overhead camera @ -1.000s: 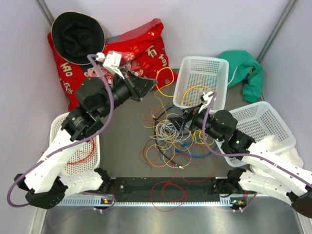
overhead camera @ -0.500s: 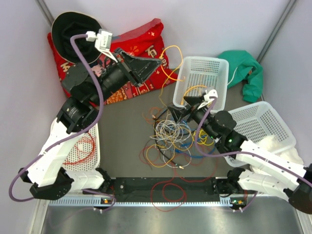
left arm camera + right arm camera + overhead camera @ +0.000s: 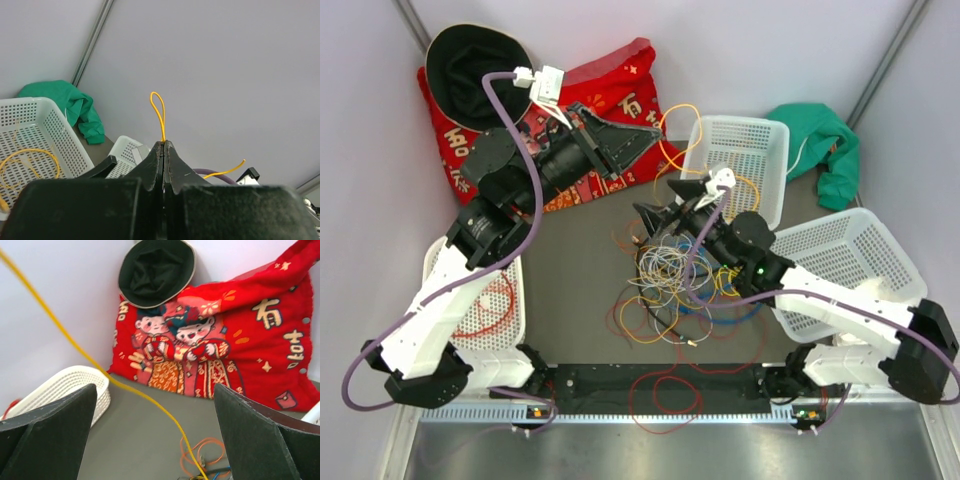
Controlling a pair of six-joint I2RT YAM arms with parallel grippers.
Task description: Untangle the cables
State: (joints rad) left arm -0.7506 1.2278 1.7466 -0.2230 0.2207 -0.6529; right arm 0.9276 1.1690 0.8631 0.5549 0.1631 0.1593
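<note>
Yellow cable [image 3: 670, 135] is up in the air, pinched in the left gripper [image 3: 657, 128] over the edge of the red cushion [image 3: 610, 85], jaws pressed tight together. The right gripper [image 3: 655, 203] hangs over the far side of the tangle of cables [image 3: 670, 285], fingers spread wide and holding nothing. That tangle sits mid-table, with bare grey table [image 3: 580, 270] to its left. To its right it is hemmed in by baskets, and one red cable [image 3: 670, 395] spills over the near rail. The far basket [image 3: 735, 120] holds a loop of yellow wire, the left basket [image 3: 515, 300] has red wire coiled in it, and the right basket [image 3: 860, 230] carries something white and soft. A black hat [image 3: 470, 65] and a green cloth [image 3: 820, 140] fill the back corners. The left wrist view shows what the overhead can't: a small yellow loop standing above the closed tips. The right wrist view shows the yellow line slanting through the gap between its fingers, though whether it touches them is unclear.
</note>
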